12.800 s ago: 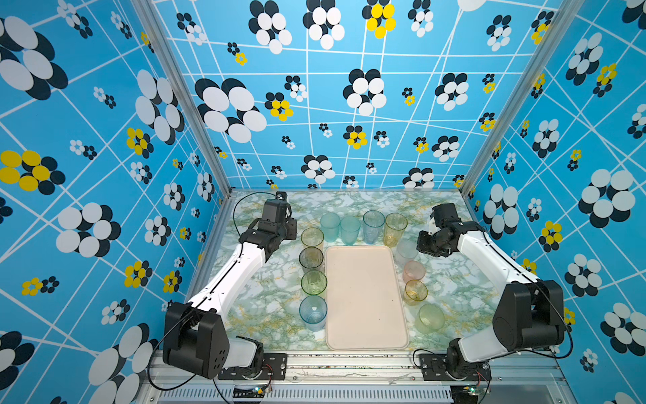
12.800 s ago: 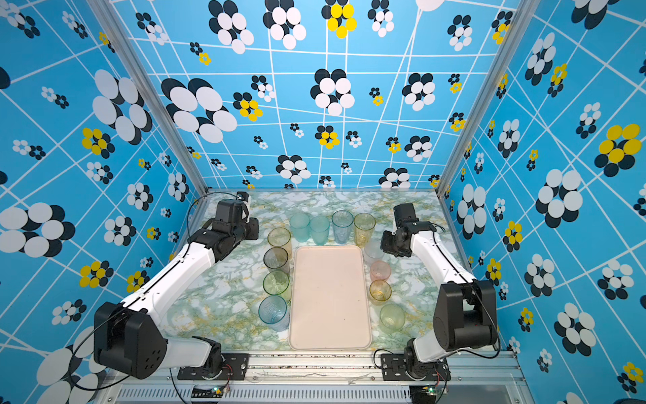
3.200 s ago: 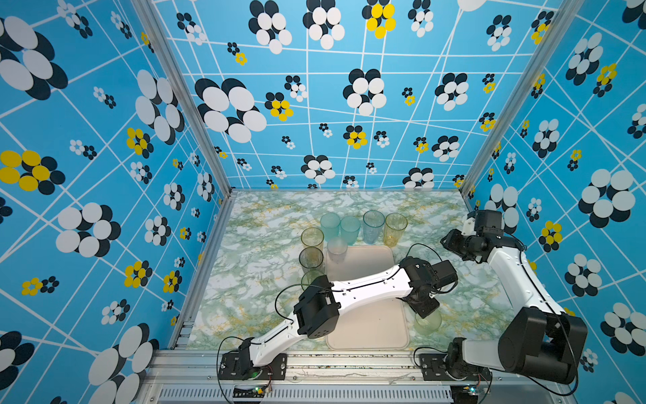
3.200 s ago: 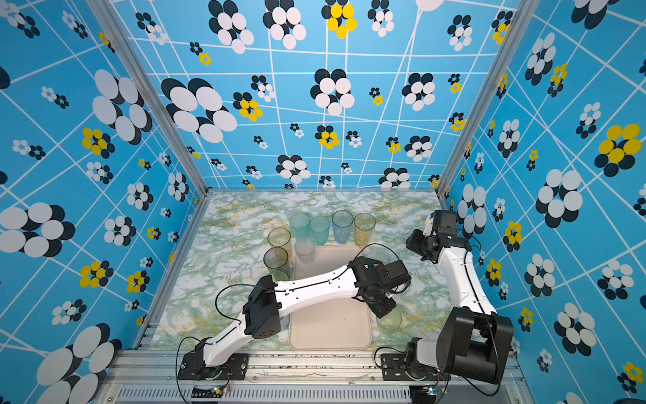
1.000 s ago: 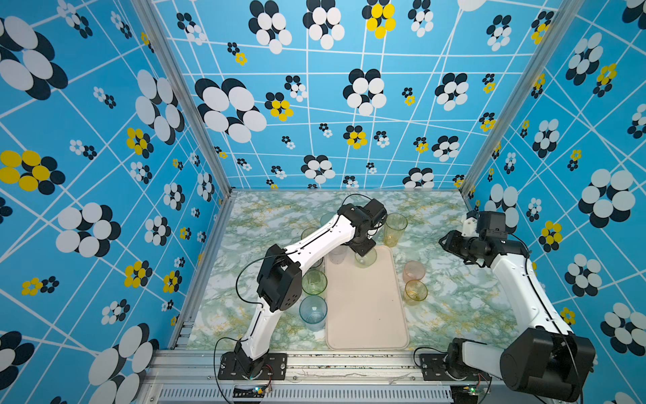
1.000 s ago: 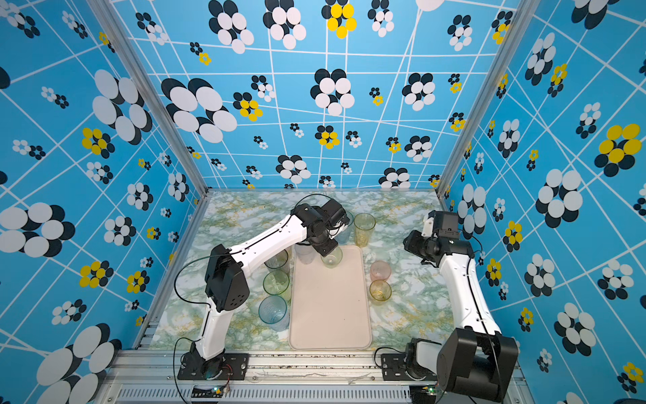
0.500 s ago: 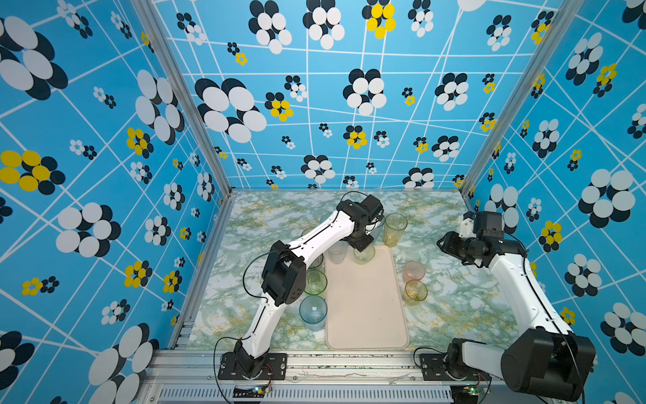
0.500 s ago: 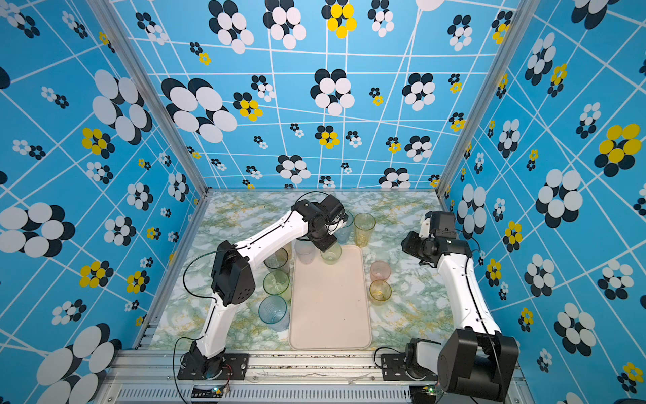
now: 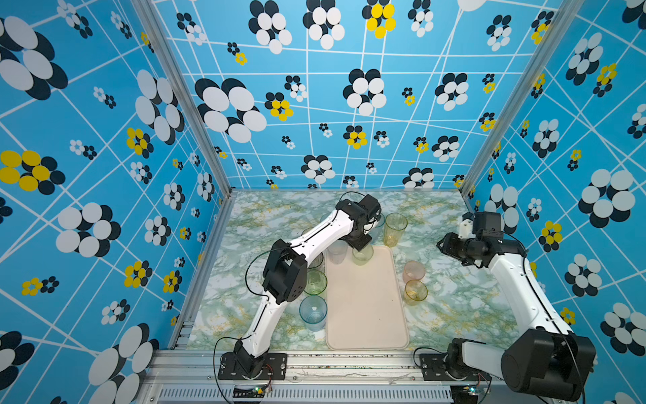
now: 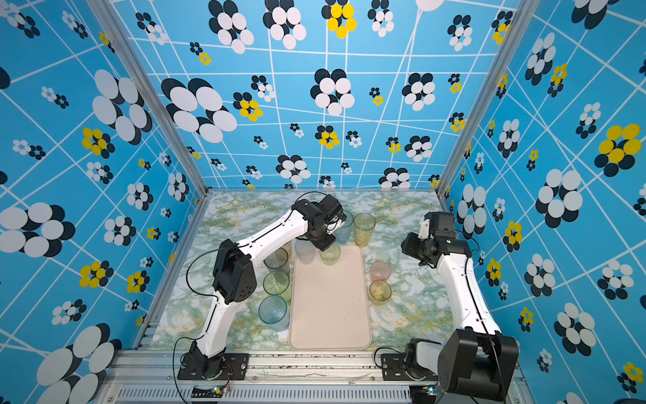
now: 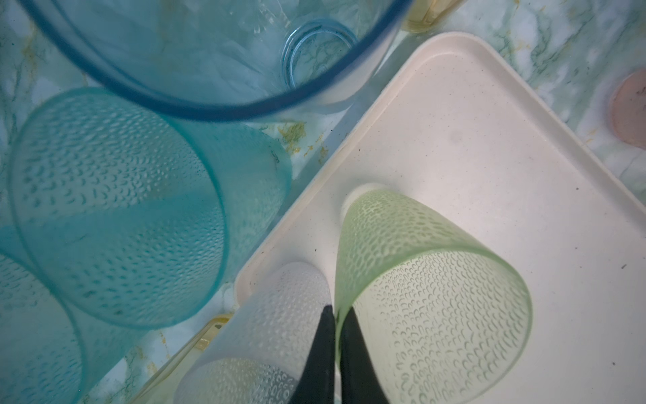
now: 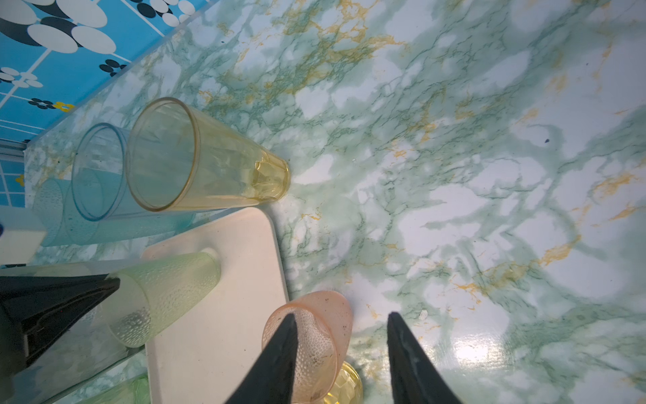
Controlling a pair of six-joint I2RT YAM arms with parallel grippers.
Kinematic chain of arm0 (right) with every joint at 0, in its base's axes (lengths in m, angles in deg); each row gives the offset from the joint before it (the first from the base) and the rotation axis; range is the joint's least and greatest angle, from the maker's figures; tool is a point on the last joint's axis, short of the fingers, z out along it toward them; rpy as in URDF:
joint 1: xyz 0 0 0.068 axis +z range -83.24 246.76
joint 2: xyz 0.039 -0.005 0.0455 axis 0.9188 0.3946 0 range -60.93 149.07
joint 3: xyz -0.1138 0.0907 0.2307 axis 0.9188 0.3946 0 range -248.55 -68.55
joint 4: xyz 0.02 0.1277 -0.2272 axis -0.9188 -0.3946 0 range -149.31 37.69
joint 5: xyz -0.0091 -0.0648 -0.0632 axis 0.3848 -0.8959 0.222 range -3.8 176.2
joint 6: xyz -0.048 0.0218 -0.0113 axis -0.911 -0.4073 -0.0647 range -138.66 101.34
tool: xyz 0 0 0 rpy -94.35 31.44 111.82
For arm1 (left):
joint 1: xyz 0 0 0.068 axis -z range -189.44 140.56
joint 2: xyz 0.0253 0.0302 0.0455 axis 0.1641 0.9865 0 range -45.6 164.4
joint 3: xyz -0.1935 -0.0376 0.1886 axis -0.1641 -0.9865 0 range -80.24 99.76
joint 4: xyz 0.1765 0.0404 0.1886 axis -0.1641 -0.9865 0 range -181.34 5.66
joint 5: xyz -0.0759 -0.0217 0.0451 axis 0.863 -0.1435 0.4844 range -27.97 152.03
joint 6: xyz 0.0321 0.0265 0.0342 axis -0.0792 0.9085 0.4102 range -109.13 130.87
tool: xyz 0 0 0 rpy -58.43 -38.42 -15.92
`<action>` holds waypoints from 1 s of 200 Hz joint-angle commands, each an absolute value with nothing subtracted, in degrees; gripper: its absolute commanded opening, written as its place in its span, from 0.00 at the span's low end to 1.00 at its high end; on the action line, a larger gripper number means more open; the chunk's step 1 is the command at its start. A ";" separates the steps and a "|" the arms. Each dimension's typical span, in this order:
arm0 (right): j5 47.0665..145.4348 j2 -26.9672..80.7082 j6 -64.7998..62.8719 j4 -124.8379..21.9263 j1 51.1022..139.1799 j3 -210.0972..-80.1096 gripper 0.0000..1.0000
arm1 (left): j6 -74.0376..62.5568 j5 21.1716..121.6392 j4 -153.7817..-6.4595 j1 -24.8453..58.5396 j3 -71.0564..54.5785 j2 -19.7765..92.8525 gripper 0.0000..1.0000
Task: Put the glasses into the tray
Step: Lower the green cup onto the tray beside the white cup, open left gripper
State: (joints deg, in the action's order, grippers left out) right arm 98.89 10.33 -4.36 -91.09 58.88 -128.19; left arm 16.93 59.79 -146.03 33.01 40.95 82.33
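Note:
The cream tray lies in the middle of the table. At its far end stand a green glass and a whitish glass, side by side. My left gripper is shut on the green glass's rim, one finger inside and one outside. My right gripper hangs open and empty, above the table to the right of the tray. A pink glass stands on the table below it.
A short amber glass stands by the pink one. Behind the tray are a tall yellow glass, a blue glass and teal glasses. Left of the tray stand a green glass and a blue glass, under my left arm.
My left wrist has moved right and down, and the green glass is now at the tray's far end. The right gripper has drifted a little away from the tray.

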 commanded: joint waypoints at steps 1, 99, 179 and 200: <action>98.06 10.44 -5.04 -92.56 59.29 -130.04 0.44 | 17.72 60.78 -146.48 32.48 42.37 84.11 0.00; 97.62 10.26 -5.13 -93.17 59.46 -130.06 0.45 | 17.37 58.89 -144.77 32.31 41.15 83.95 0.21; 96.76 10.09 -5.39 -94.05 59.55 -129.69 0.45 | 17.28 57.60 -142.49 31.78 39.62 81.76 0.23; 96.48 10.00 -5.48 -94.38 59.55 -129.33 0.45 | 17.34 57.29 -141.67 31.78 38.97 80.63 0.23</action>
